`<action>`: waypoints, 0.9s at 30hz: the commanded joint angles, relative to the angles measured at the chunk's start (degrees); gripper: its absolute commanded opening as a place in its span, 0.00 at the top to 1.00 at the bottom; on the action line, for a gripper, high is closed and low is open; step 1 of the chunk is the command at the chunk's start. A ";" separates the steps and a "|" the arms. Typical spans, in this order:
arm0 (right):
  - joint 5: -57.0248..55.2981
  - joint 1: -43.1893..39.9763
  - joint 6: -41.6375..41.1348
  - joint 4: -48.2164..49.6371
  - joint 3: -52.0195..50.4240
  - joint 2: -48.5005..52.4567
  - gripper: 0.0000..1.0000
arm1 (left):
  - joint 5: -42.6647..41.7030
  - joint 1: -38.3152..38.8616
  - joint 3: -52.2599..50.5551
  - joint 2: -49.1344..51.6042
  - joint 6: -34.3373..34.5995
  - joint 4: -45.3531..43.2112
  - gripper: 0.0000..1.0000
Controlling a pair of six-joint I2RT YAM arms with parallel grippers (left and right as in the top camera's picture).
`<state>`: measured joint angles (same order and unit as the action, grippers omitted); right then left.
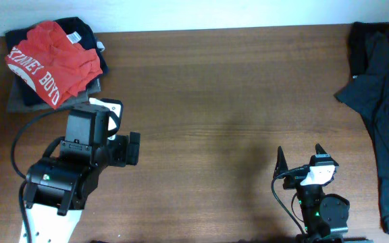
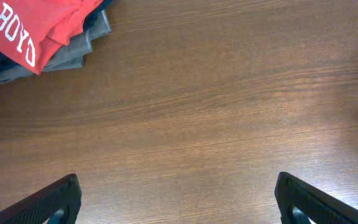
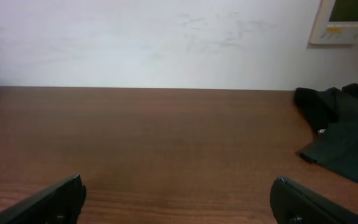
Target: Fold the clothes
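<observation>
Desk (image 1: pixel 215 88) is lying open between far-left red T-shirt (image 1: pixel 53 57) and right-edge dark clothes (image 1: pixel 383 101); left end effector (image 1: pixel 121 128) and right end effector (image 1: pixel 300 157) are gaping wide.

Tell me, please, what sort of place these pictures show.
Probably an indoor lab or office workstation: a wooden table against a plain white wall, a wall-mounted control panel, and a red T-shirt atop a stack of clothes.

White block letters "BOYD" on red T-shirt (image 2: pixel 48 18), creased word above ending "NEY", wall panel (image 3: pixel 347 22) markings too small to read
</observation>
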<state>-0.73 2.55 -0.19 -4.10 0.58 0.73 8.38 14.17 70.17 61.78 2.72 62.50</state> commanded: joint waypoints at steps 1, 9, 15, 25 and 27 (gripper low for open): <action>0.11 -0.37 0.20 -0.48 -0.26 -0.52 0.01 | 0.44 -0.07 -0.02 -0.02 -0.87 -0.11 0.01; 0.11 -0.37 0.20 -0.48 -0.26 -0.52 0.01 | 0.44 -0.07 -0.02 -0.02 -0.87 -0.11 0.01; 0.11 -0.37 0.20 -0.48 -0.26 -0.52 0.01 | 0.44 -0.07 -0.02 -0.02 -0.87 -0.09 0.01; 0.11 -0.37 0.20 -0.48 -0.26 -0.52 0.01 | -4.85 -0.07 -0.02 -0.04 -0.83 -1.11 0.01; 0.11 -0.37 0.20 -0.48 -0.26 -0.52 0.01 | -6.05 -0.07 -0.61 -0.55 0.04 -1.97 0.01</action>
<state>-0.73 2.55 0.01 -4.12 0.58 0.73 6.04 14.17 70.17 61.78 2.72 61.54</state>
